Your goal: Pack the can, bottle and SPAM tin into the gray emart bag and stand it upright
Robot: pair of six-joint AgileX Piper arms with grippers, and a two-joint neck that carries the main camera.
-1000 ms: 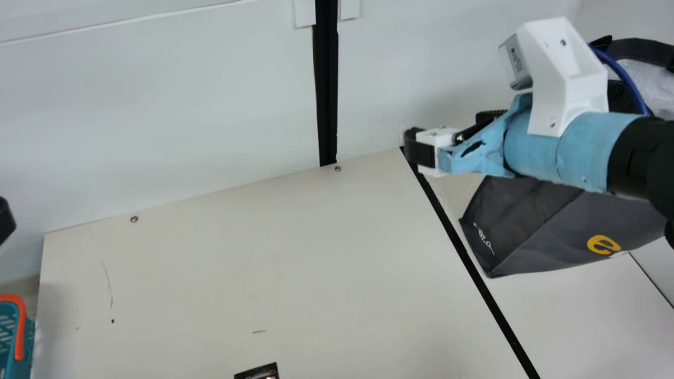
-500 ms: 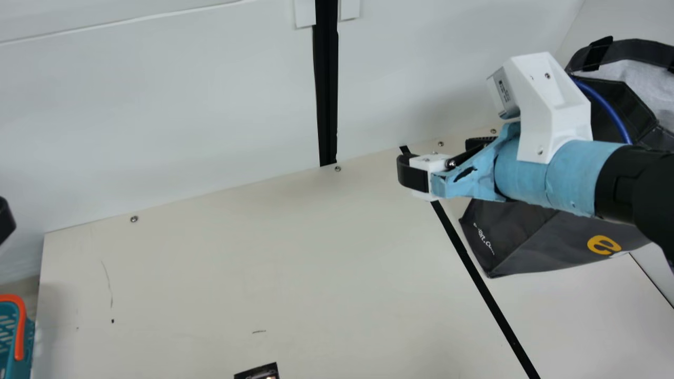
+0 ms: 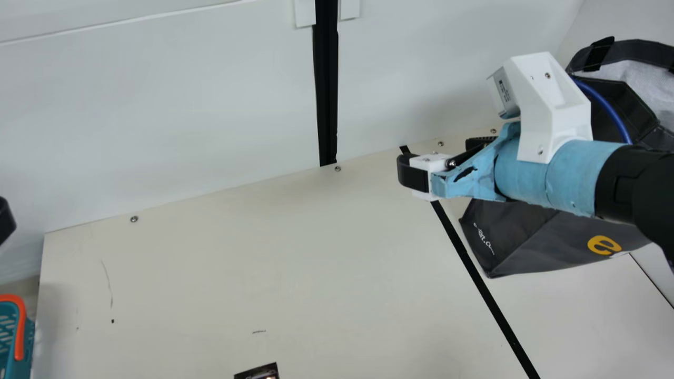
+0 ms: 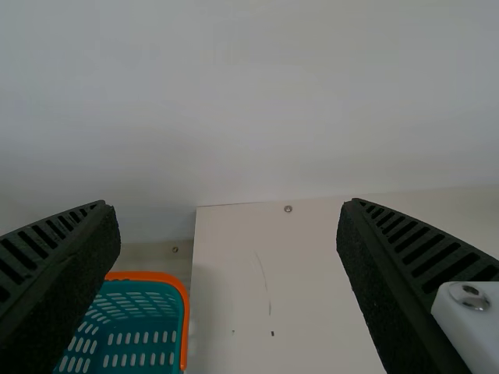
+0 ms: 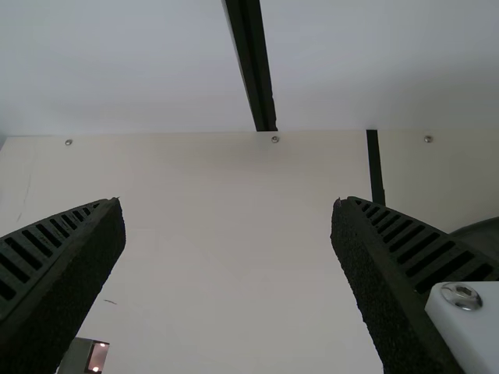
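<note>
The gray emart bag (image 3: 558, 237), on the desk (image 3: 263, 263) partly behind the right arm (image 3: 613, 168), looks light, soft and apt to fold; its dark strap (image 3: 640, 48) should give the surest hold. Left hand (image 4: 224, 204) and right hand (image 5: 226, 202) have fingers wide apart, nothing between them

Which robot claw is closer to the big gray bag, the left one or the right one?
Right. In the main view, the right claw is just left of the gray bag. The left claw is far from it, at that view's left edge, near the teal basket.
</note>
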